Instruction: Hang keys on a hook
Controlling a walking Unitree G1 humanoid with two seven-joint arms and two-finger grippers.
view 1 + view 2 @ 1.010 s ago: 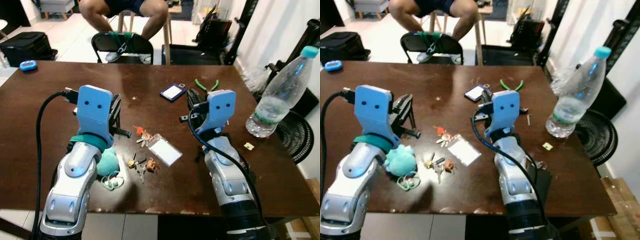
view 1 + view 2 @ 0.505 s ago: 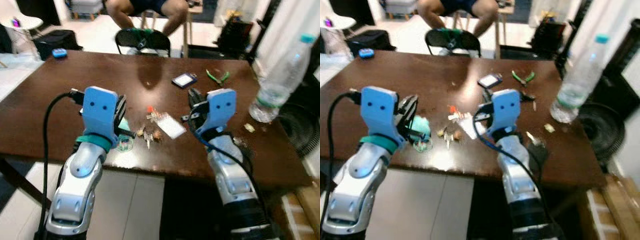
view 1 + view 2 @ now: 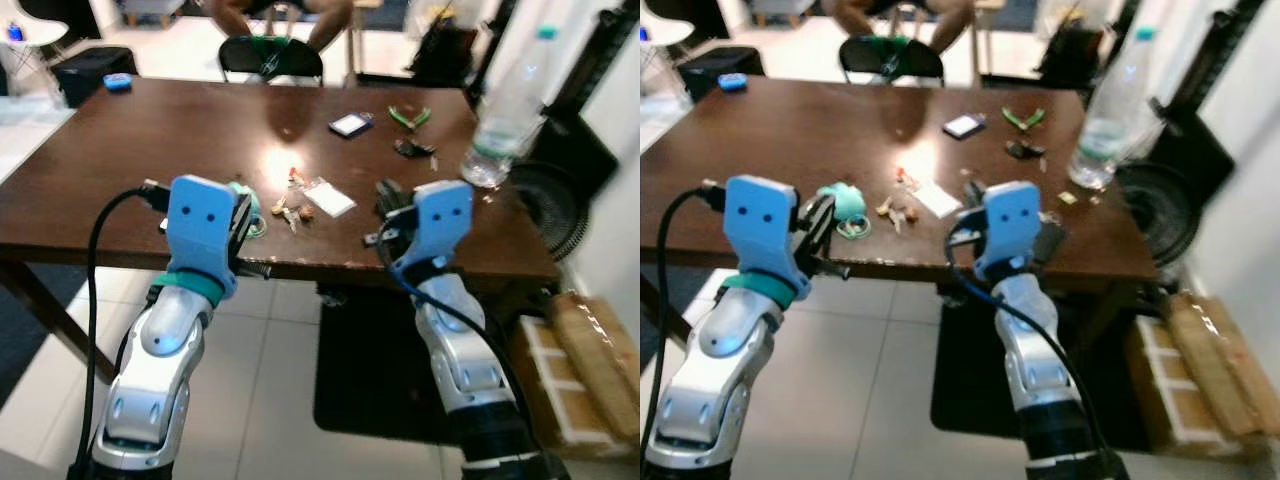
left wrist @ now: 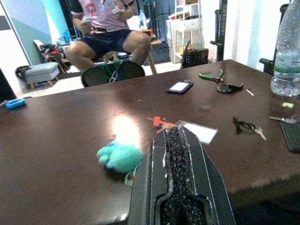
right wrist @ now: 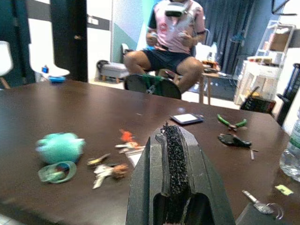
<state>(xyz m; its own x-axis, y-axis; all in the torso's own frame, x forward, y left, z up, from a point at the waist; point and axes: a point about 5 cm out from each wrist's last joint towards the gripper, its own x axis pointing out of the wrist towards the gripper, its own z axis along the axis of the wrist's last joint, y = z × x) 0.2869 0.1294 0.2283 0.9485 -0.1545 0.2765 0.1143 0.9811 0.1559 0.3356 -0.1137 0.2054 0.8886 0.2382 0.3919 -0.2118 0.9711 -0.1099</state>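
Both arms raised off the near edge of the dark brown wooden bench, over pale floor tiles. Left tool with its two black ribbed fingers pressed together, nothing between them, held short of the bench edge. Right tool likewise closed flat, empty, well above the bench top.

Small bunch of metal keys with a brownish fob lying loose on the bench near its front edge — well apart from both tools, roughly between them. Just beyond it, a second little cluster with an orange-red tag beside a clear plastic card sleeve. To the robot's left of the keys, a teal plush toy with a pale green ring-shaped loop touching it.

Farther back on the bench: a dark blue card holder, green-handled pliers, a small black object. At the right side, a clear plastic water bottle with a teal cap, upright. At the far left corner, a small blue object.

Beyond the bench, a seated person in a pink shirt and dark shorts, behind a black folding chair.
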